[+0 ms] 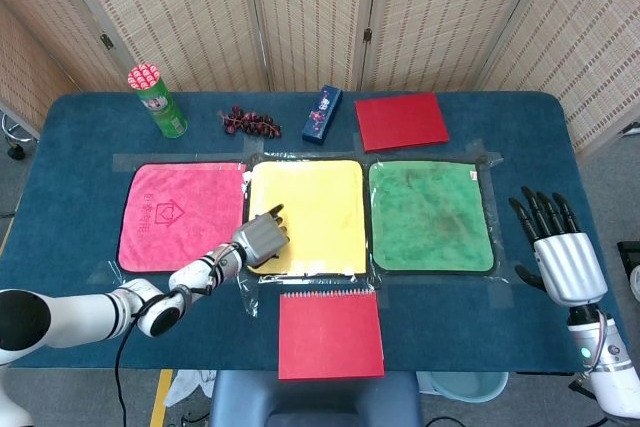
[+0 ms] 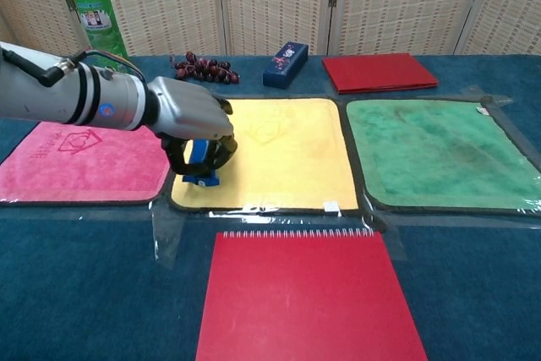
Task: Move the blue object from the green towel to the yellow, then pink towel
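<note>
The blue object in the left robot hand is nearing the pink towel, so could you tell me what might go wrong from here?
1. The left robot hand covers most of the blue object, so the hold is hard to judge; it might slip before reaching the pink towel.
2. It hangs low over the left edge of the yellow towel, so it might drag or wrinkle an edge or the clear tape.

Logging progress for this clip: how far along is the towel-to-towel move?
Done: the green towel is bare, so the blue object has left it. In hand: the left hand grips the object at the yellow towel's left edge, next to the pink towel. Left: setting it on pink. The right hand is idle, open.
</note>
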### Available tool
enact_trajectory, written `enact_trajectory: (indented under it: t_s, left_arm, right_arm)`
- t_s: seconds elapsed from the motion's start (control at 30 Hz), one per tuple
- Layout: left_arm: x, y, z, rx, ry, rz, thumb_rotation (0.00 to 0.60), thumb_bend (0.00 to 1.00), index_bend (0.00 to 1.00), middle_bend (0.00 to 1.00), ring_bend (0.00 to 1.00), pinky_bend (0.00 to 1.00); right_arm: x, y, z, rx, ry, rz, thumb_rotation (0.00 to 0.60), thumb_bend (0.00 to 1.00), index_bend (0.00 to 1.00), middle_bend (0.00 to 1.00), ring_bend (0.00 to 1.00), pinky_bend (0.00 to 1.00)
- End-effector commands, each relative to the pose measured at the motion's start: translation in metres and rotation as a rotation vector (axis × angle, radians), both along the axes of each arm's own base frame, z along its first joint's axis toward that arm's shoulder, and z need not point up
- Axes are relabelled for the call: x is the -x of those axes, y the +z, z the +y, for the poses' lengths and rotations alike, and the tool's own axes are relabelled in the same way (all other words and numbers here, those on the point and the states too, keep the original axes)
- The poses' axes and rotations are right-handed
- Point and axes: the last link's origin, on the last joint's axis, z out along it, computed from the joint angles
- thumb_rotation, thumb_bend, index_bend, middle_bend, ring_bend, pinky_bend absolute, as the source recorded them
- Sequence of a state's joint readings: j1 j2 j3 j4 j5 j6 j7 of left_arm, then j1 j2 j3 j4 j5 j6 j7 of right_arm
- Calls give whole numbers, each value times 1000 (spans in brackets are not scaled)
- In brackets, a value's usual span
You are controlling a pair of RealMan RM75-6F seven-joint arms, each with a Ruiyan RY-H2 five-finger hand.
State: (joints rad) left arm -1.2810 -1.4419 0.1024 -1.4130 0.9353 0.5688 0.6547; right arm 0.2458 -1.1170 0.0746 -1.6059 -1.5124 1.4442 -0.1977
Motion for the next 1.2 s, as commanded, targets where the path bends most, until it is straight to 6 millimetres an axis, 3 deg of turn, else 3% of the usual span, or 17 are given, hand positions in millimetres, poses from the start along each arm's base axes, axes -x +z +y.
enact_trajectory:
  t_s: [0.03,0.27,0.5,0.63,0.8,0.97,1.2]
  left_arm:
    - [14,11,4,-30,15,31,469,576,420,350,237,1]
    - [47,40,17,-126,86,75,463,575,422,352,241,1]
    - [63,62,23,-184,135,77,457,575,424,353,243,1]
    - [58,64,18,-188,173,-23,434,575,402,354,243,2]
    - [50,66,8,-178,161,-124,419,575,291,301,203,2]
    - [43,58,1,-153,127,-126,416,576,232,193,139,1]
    - [48,39,-4,-127,87,-42,413,576,241,187,136,0]
  right_arm:
    - [0,0,0,1,0,-2,600,127,0,0,0,0]
    - [1,0,0,1,-2,-8,600,126,0,0,0,0]
    - [0,0,-1,6,7,-15,600,126,0,0,0,0]
    - [-1,-1,0,5,9,-17,600,127,0,0,0,0]
    - [-1,-1,1,6,9,-18,600,126,0,0,0,0]
    - [-2,-2,1,4,11,-25,600,126,0,0,0,0]
    - [-1,-1,3,7,6,-30,600,126,0,0,0,0]
